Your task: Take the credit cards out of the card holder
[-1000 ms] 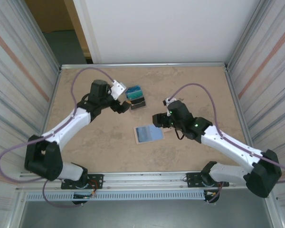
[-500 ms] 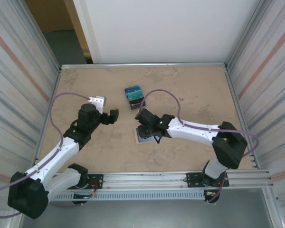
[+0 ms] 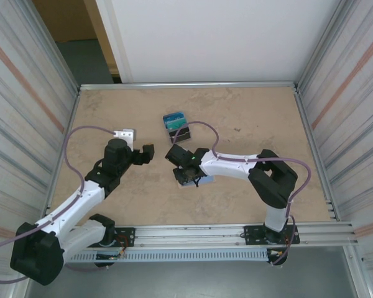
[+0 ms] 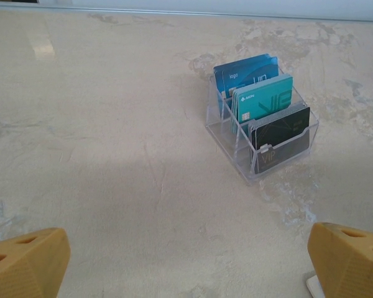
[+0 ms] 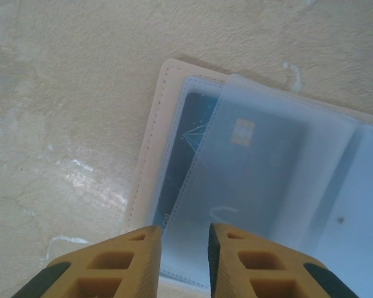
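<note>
Where the two arms reach out from the near edge of the table (image 3: 112, 112), the right gripper (image 5: 183, 251) hangs low over the card holder (image 5: 150, 143). The holder lies open and flat near the table's middle, tan rim at the edge and clear plastic sleeves facing up. The gripper's yellow fingers (image 5: 112, 267) stand close together with a thin gap, their tips over the near corner of the top sleeve. Whether they pinch the sleeve's edge or a card cannot be told. A dark blue card (image 5: 177, 155) sits inside the holder under the plastic, and a small orange square shows through the upper sleeve.

From above, this gripper covers the holder's left part, with a pale-blue strip showing at its right. Just to the left and apart from it, the left gripper (image 3: 147, 153) hovers with its fingers spread wide and nothing between them.

Farther back, a clear plastic card rack (image 4: 280, 158) stands upright on the table. It holds a black card (image 4: 283, 127) in the front slot, a teal card (image 4: 264, 99) behind it and a blue card (image 4: 248, 71) at the back.
</note>
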You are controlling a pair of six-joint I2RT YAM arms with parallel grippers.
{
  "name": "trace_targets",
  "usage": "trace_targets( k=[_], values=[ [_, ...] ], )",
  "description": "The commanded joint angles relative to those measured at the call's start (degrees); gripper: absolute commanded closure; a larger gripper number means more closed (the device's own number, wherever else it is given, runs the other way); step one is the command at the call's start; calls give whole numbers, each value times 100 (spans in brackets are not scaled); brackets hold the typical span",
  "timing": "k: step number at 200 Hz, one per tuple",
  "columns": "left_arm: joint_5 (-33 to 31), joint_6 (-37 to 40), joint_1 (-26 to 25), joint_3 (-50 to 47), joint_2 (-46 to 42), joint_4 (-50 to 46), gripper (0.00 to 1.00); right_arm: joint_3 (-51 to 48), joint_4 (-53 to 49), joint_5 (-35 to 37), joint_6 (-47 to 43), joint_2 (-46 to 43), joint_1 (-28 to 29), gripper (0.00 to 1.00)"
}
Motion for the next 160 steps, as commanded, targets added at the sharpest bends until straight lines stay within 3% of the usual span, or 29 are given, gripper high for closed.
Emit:
trace_targets(
  k=[1,100,160],
  values=[
    [-93,-61,30,32,53,151,1,191,-252,-39,1,172,38,71],
    [22,-60,30,63,230,110,1,61,-223,27,65,316,34,63],
    [81,-52,38,113,306,86,1,-332,121,-518,250,186,-174,62]
  ],
)
